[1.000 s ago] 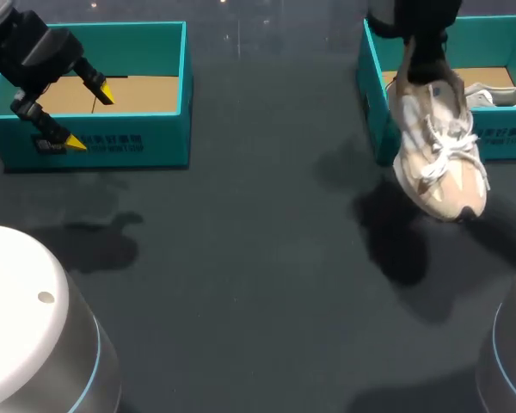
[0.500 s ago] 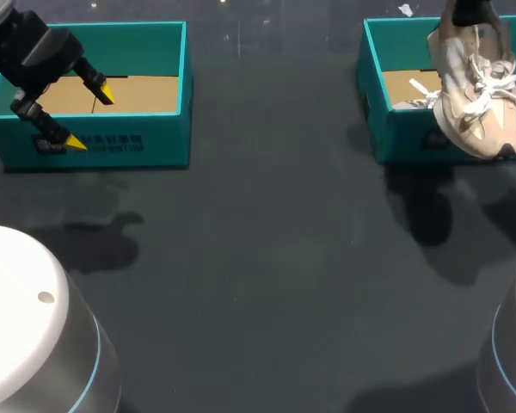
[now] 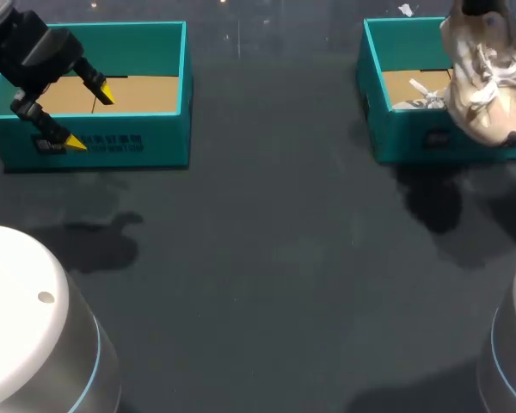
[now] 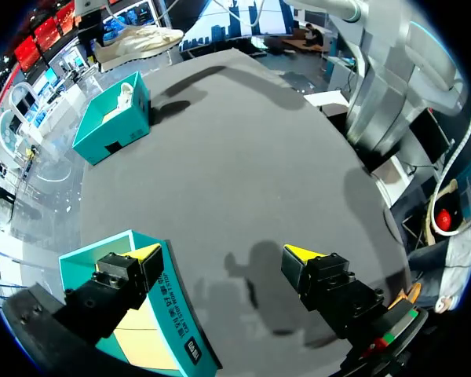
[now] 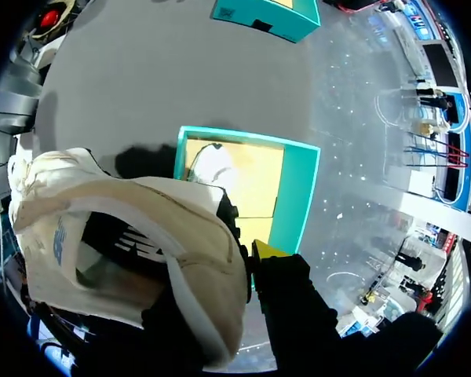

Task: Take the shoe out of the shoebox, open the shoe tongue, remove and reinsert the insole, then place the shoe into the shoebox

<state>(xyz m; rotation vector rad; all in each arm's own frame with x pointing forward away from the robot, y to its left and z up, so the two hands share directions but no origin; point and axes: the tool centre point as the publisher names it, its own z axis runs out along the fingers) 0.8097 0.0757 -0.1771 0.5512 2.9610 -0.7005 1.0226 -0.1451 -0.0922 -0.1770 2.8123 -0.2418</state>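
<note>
Over right shoebox (image 3: 371, 86) rim: right gripper (image 5: 245, 263) clamps shoe (image 3: 486, 86) | left gripper (image 3: 88, 118) agape astride left shoebox (image 3: 142, 142) wall

Shoe (image 3: 486, 86): upper is looking like soft matt cloth with smoother beige panels; laces are showing as white woven cord.

Shoebox (image 3: 404, 138) at the table's far right corner and second box (image 3: 155, 142) at its far left: teal walls are reading as matt card, floors as bare brown cardboard.

Table (image 3: 267, 258): dark, matt, finely rough covering.

Left gripper (image 3: 90, 118): matt black housing, smooth yellow plastic-looking tips.

Arm bases (image 3: 26, 327) are shining glossy white.
</note>
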